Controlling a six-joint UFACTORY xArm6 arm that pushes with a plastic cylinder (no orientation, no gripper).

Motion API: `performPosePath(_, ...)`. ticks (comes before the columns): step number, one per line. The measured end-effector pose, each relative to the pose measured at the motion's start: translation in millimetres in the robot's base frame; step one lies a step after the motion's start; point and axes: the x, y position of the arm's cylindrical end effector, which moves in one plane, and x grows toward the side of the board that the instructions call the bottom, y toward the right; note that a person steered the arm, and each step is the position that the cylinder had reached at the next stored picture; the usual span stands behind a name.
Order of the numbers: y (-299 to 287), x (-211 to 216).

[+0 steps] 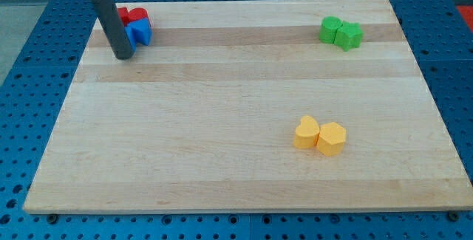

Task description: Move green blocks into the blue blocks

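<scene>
Two green blocks touch at the view's top right: a rounded one (330,29) and a star-like one (349,35). A blue block (139,32) sits at the view's top left, partly hidden by my rod, with a red block (136,16) touching it just above. My tip (123,55) rests on the board just left of and below the blue block, close against it. The green blocks are far across the board from the blue block.
Two yellow blocks, a heart shape (307,132) and a hexagon-like one (332,139), touch at the lower right. The wooden board (222,159) lies on a blue perforated table (29,85).
</scene>
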Motion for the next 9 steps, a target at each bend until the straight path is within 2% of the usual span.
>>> performPosePath(1, 38, 6)
performPosePath(2, 143, 6)
performPosePath(3, 225, 23)
performPosePath(4, 279, 50)
performPosePath(5, 299, 63)
performPosePath(6, 360, 84)
performPosePath(7, 441, 85)
performPosePath(8, 476, 70)
performPosePath(9, 475, 36)
